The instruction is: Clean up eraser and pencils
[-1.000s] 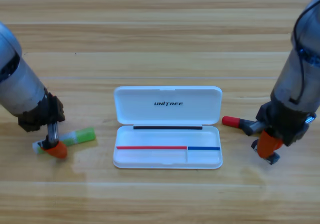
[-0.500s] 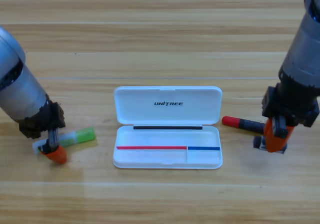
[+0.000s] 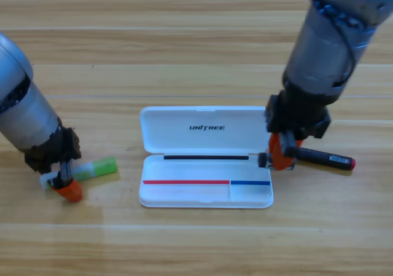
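Right arm at the white case (image 3: 206, 130), left arm down at the green pen
Right gripper (image 3: 280, 158) grips a small black-and-silver object (image 3: 324, 158); left gripper (image 3: 63, 184) at the green pen (image 3: 95, 168), grip hidden.

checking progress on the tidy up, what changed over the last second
The right gripper swung left from the table's right side to the right edge of the white case, and the black marker still lies in place, red cap hidden behind the gripper. That gripper holds a small black-and-silver object. The left gripper stayed at the whitish end of the green pen; pen and case did not move.
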{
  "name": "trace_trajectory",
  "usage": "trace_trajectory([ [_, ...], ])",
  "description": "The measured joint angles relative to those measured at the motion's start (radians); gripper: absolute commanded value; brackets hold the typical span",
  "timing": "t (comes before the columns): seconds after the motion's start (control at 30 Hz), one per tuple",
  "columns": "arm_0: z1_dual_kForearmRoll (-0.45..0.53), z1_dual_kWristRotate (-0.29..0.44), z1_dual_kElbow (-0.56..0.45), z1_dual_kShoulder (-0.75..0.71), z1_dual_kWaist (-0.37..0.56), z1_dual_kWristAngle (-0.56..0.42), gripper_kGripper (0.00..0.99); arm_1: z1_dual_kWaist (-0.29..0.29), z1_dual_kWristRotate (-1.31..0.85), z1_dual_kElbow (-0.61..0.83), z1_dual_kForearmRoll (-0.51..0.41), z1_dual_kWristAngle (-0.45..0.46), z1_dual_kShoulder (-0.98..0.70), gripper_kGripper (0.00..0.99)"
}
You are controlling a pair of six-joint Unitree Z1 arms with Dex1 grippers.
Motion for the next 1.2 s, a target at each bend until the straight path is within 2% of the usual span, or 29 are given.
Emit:
trace_trajectory([
  [0.17, 0.000, 0.000, 0.000, 0.001, -0.001, 0.000, 0.750, 0.030, 0.000, -0.056, 0.011, -0.022, 0.056, 0.000],
  [0.3, 0.000, 0.000, 0.000, 0.001, -0.001, 0.000, 0.663, 0.040, 0.000, -0.081, 0.011, -0.043, 0.099, 0.000],
  [0.83, -0.016, 0.008, 0.000, 0.003, -0.002, 0.000, 0.101, 0.059, 0.001, -0.123, 0.011, -0.048, 0.177, 0.000],
  [1.1, -0.017, 0.014, 0.000, 0.002, -0.002, 0.000, 0.101, 0.065, 0.007, -0.129, 0.011, -0.054, 0.222, 0.000],
  [1.2, 0.012, 0.018, -0.003, -0.003, -0.002, 0.000, 0.101, 0.065, 0.008, -0.129, 0.011, -0.064, 0.225, 0.000],
])
